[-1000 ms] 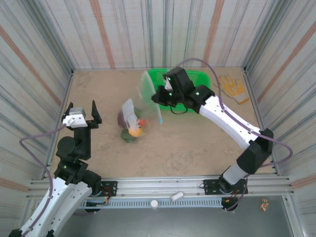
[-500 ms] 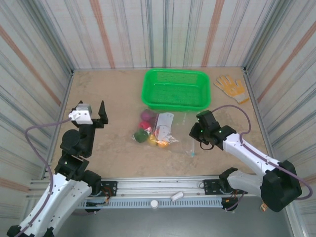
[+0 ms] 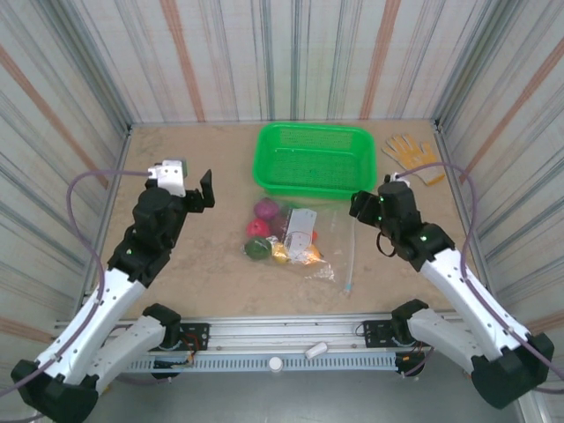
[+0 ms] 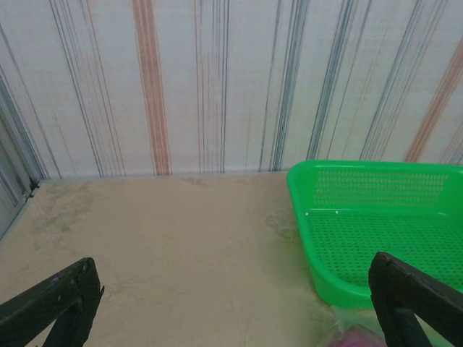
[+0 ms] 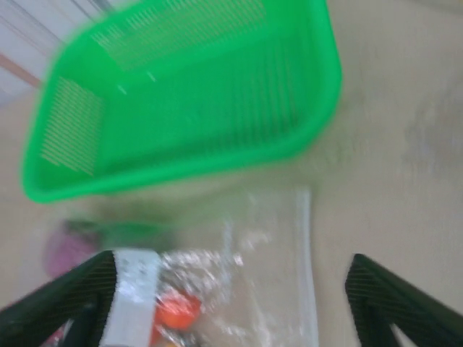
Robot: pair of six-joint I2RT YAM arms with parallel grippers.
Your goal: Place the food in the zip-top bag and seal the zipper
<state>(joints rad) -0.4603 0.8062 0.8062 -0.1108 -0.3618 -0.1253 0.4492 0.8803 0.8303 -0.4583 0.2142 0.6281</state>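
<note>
Drawing back from the bag looks to us like the step in hand. The small toy fruits and vegetables, maroon, pink-red, dark green, yellow and orange, appear bunched inside the clear crinkly zip-top bag. It lies flat on the sandy table, just in front of the green mesh plastic tray. The thin pale blue-white zipper strip runs along the bag's right edge; whether it is shut we cannot tell. The right claw hovers wide near the strip's far end, and the left claw is wide and well apart. We would take both arms back to rest, leaving the bag where it lies.
</note>
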